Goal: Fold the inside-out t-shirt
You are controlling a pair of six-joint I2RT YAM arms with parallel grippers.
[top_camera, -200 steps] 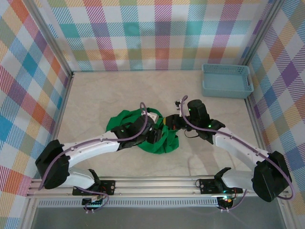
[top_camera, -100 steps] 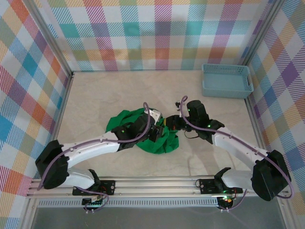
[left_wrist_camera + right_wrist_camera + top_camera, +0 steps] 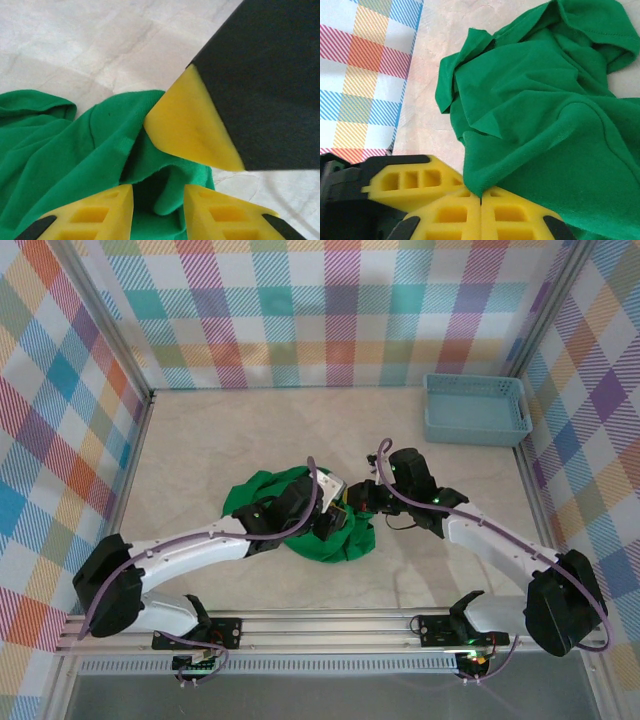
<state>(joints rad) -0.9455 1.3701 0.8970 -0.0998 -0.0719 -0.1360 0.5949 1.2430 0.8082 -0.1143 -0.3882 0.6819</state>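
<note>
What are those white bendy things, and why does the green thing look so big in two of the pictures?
Those are two robot arms, the left arm and the right arm, bolted to the near edge of a table. Each ends in a gripper, a hand with two yellow fingers. One picture comes from a camera high above. The other two come from little cameras on the wrists, so things there look big and close. The green thing is a green t-shirt, lying crumpled in the middle of the table. A light blue basket sits in the far right corner. The right gripper is shut and pinches an edge of the shirt. The left gripper has its fingers a little apart with a fold of shirt between them. I cannot tell whether it is squeezing.
</note>
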